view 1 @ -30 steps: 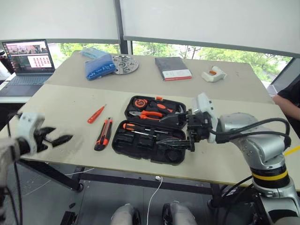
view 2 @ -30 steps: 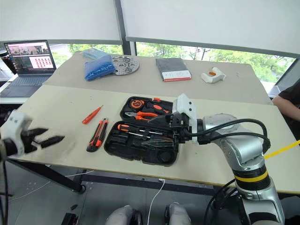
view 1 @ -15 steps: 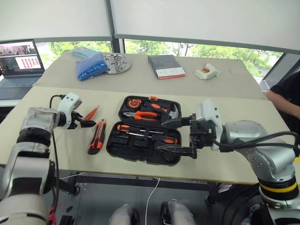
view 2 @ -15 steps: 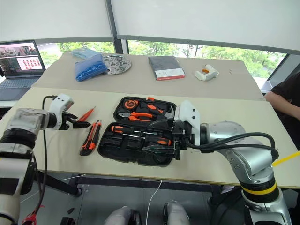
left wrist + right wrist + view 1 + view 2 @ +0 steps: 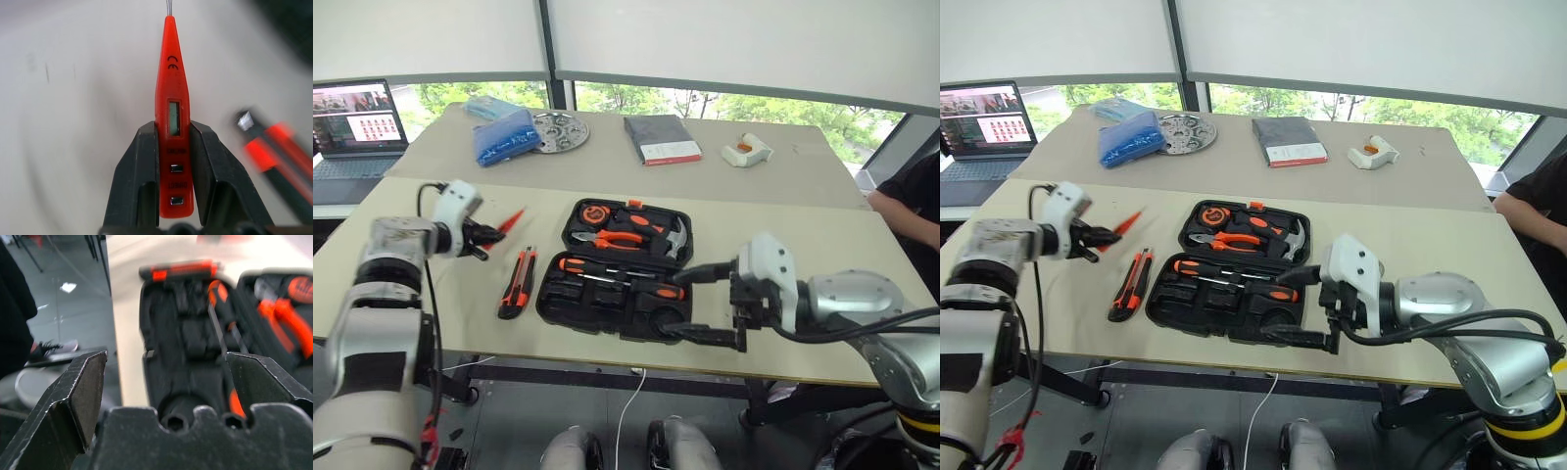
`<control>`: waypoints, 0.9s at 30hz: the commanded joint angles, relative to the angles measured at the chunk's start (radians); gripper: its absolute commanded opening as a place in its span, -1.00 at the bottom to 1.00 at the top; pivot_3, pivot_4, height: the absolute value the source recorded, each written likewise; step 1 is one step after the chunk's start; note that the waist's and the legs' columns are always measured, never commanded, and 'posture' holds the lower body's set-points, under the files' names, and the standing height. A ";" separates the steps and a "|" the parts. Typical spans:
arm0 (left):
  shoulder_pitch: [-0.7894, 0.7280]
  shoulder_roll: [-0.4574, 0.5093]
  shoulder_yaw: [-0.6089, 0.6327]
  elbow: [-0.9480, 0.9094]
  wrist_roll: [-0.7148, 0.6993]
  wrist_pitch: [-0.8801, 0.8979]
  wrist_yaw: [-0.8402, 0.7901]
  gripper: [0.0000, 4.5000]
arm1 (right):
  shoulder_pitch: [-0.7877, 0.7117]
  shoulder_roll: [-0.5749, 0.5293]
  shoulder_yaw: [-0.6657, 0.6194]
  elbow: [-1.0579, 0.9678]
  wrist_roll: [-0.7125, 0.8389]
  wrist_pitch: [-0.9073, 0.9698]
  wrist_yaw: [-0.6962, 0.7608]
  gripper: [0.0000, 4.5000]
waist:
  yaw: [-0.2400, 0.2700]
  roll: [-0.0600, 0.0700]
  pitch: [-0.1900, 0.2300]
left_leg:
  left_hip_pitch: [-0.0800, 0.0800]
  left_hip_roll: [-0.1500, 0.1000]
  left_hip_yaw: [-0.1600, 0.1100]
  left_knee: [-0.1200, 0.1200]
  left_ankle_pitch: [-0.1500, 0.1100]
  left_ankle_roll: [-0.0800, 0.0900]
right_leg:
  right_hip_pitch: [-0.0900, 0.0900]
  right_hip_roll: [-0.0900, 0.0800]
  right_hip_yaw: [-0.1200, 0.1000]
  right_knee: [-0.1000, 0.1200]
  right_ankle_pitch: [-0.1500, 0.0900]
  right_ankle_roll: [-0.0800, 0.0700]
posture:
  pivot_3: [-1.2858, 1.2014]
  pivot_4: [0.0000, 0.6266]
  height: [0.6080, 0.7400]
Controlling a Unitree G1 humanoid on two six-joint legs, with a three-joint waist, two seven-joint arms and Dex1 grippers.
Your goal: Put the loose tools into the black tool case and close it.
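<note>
I am seeing the left hand (image 5: 172, 161) pinching the slim red voltage tester (image 5: 172, 112) between both fingers, lifted off the table (image 5: 440, 294); the wrist view is showing its little display window, which the head views are blurring; the right hand (image 5: 710, 304) is hanging spread wide with nothing in it, over the near right corner of the black tool case (image 5: 607, 304), close to the table's front edge; the case is lying open; the utility knife (image 5: 516, 282) is resting just left of it, with bare table all around it.
</note>
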 commanded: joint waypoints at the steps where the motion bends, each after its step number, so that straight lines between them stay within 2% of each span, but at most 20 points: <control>1: -0.006 -0.007 -0.048 -0.180 -0.039 -0.039 -0.296 -0.82 | 0.014 -0.016 -0.043 -0.040 -0.002 -0.052 -0.002 1.00 | 0.003 0.000 0.000 | 0.000 0.000 0.000 0.000 0.000 0.000 | 0.001 0.000 0.000 0.000 0.000 0.000 | 0.03 -0.52 0.67; 4: 0.057 -0.029 -0.175 -0.384 -0.090 -0.040 -0.394 -0.82 | 0.026 -0.014 -0.038 -0.040 -0.015 -0.066 -0.017 1.00 | 0.013 0.000 0.000 | 0.000 -0.001 0.000 0.000 0.000 0.000 | 0.002 0.000 -0.002 -0.001 -0.002 0.003 | 0.03 -0.52 0.67; 8: 0.094 -0.052 -0.279 -0.479 -0.104 -0.070 -0.398 -0.82 | 0.029 -0.006 -0.030 -0.044 -0.014 -0.069 -0.034 1.00 | 0.012 0.000 0.000 | 0.001 -0.001 0.000 0.001 0.000 0.001 | 0.003 -0.001 0.001 -0.002 -0.002 0.003 | 0.03 -0.52 0.67; 15: 0.065 -0.132 -0.381 -0.421 -0.039 -0.155 -0.398 -0.82 | 0.055 0.013 -0.030 -0.067 -0.004 -0.058 -0.080 1.00 | 0.007 0.000 0.000 | 0.001 0.000 -0.001 0.001 0.000 0.001 | 0.003 0.001 0.002 -0.001 -0.002 0.003 | 0.03 -0.52 0.67; 26: 0.051 -0.176 -0.398 -0.346 -0.005 -0.189 -0.398 -0.82 | 0.090 0.022 -0.031 -0.092 -0.008 -0.060 -0.127 1.00 | 0.007 0.000 0.000 | 0.001 0.000 -0.001 0.001 -0.001 0.003 | 0.003 0.002 0.002 -0.001 -0.002 0.003 | 0.03 -0.52 0.67; 27: 0.049 -0.174 -0.400 -0.345 -0.010 -0.181 -0.398 -0.59 | 0.089 0.022 -0.030 -0.090 -0.010 -0.060 -0.129 1.00 | 0.006 0.000 0.000 | 0.002 0.000 -0.001 0.001 -0.001 0.003 | 0.003 0.002 0.002 -0.001 -0.002 0.003 | 0.03 -0.52 0.67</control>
